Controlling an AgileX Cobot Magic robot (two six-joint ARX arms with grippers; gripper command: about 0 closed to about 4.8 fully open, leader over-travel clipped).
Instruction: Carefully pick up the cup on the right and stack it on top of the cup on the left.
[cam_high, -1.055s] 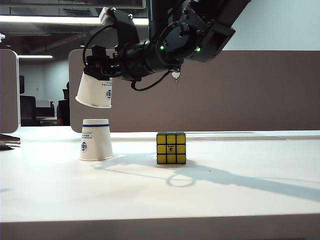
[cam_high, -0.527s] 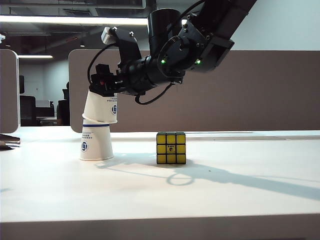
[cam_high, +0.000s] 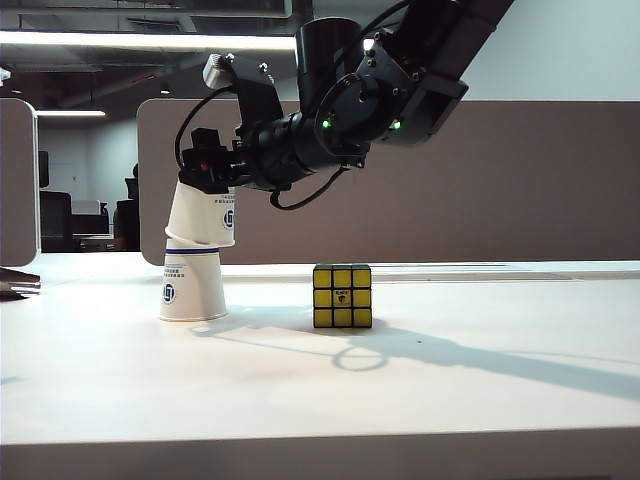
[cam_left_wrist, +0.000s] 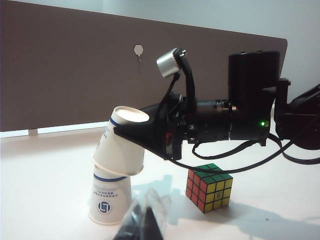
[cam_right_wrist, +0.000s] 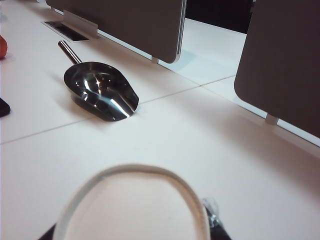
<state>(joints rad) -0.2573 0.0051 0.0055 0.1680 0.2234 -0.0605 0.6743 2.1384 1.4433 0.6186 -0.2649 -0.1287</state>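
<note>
Although the carried paper cup (cam_high: 202, 213) already sits tilted over the base of the upside-down paper cup (cam_high: 191, 287) at about nine o'clock on the white table (cam_high: 420, 390), stacking looks unfinished: its rim has caught the lower cup's top but has not slid down square, so seating and release remain. From the right arm, reaching across from two o'clock, the right gripper (cam_high: 207, 163) clamps the upper cup near its closed end, jaws partly spread around it. At the left wrist view's lower edge the left gripper (cam_left_wrist: 144, 224) is a blur; its jaws are shut. Both cups are inverted, nothing visible inside. A Rubik's cube (cam_high: 342, 296) stands near centre, and a steel scoop (cam_right_wrist: 100, 89) lies empty.
</note>
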